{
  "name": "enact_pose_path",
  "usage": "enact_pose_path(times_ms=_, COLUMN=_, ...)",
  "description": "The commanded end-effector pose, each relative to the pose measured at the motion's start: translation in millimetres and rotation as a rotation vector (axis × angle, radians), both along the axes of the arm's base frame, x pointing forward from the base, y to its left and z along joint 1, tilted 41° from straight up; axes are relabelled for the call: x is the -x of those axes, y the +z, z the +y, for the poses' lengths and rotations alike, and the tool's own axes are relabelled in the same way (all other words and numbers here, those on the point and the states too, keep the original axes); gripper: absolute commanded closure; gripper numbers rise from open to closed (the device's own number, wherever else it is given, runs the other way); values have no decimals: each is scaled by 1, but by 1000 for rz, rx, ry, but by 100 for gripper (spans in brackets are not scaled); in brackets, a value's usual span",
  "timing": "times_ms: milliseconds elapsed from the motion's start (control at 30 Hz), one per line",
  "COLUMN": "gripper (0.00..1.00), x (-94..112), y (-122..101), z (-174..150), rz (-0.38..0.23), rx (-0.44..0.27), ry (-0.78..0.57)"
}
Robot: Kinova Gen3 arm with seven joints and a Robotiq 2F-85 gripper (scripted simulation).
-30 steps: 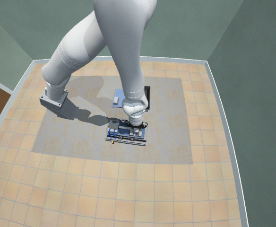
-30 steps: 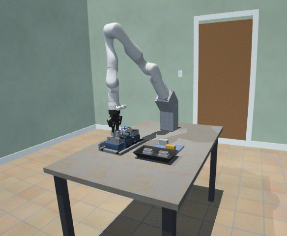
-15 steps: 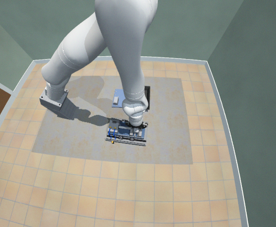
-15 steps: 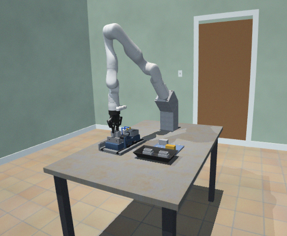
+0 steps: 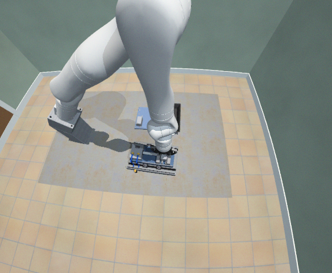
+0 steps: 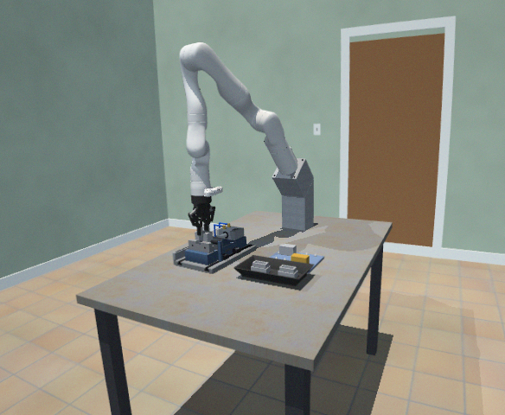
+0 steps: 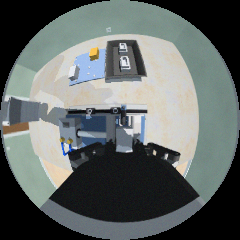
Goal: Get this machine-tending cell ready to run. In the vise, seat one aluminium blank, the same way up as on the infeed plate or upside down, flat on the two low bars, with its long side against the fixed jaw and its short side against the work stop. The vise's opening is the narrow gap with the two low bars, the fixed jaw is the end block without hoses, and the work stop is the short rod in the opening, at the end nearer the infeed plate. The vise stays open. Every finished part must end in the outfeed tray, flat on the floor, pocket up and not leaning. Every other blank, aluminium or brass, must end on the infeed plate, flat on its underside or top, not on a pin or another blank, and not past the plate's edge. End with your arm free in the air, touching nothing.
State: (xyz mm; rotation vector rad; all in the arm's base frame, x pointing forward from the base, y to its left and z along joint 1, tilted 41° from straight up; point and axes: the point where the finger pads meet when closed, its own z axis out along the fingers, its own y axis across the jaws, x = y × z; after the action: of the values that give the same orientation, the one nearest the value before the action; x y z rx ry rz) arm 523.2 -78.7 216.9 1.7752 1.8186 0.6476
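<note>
My gripper (image 6: 202, 233) (image 7: 124, 141) points down over the fixed-jaw end of the vise (image 6: 201, 256) (image 7: 95, 124). It is shut on an aluminium blank (image 5: 163, 158) (image 6: 207, 237) (image 7: 124, 138), which is low at the vise opening. Whether the blank rests on the bars or touches the jaw or work stop is hidden. Another aluminium blank (image 5: 138, 120) (image 6: 287, 249) (image 7: 74, 72) and a brass blank (image 6: 300, 258) (image 7: 94, 53) are on the blue infeed plate (image 5: 144, 112) (image 6: 316, 260) (image 7: 100, 63). Two finished parts, one nearer the vise (image 6: 259, 266) (image 7: 125, 62), lie pocket up in the outfeed tray (image 6: 266, 278) (image 7: 141, 60).
The hosed block (image 5: 136, 151) (image 7: 69, 127) with blue hoses stands at the vise's end nearer the robot base (image 5: 65, 120) (image 6: 297, 201). Rails run along the vise's long sides. Small pins stand on the infeed plate. The tray has raised sloping walls.
</note>
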Motion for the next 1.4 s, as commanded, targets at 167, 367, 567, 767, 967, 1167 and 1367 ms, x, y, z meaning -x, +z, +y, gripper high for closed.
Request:
enact_pose_path(times_ms=167, gripper=100, x=-1, y=-2, z=-2, rz=0, rx=-1, ry=-3)
enact_pose_path(times_ms=367, gripper=100, x=-2, y=-3, z=-2, rz=0, rx=-1, ry=-3)
enact_pose_path(times_ms=567, gripper=100, x=-3, y=-4, z=-2, rz=0, rx=-1, ry=-3)
enact_pose_path(times_ms=767, gripper=100, x=-4, y=-5, z=-2, rz=0, rx=-1, ry=-3)
enact_pose_path(times_ms=967, gripper=100, x=-4, y=-5, z=-2, rz=0, rx=-1, ry=-3)
enact_pose_path(times_ms=1167, gripper=100, x=-4, y=-5, z=-2, rz=0, rx=-1, ry=-3)
enact_pose_path(times_ms=1367, gripper=100, x=-4, y=-5, z=-2, rz=0, rx=-1, ry=-3)
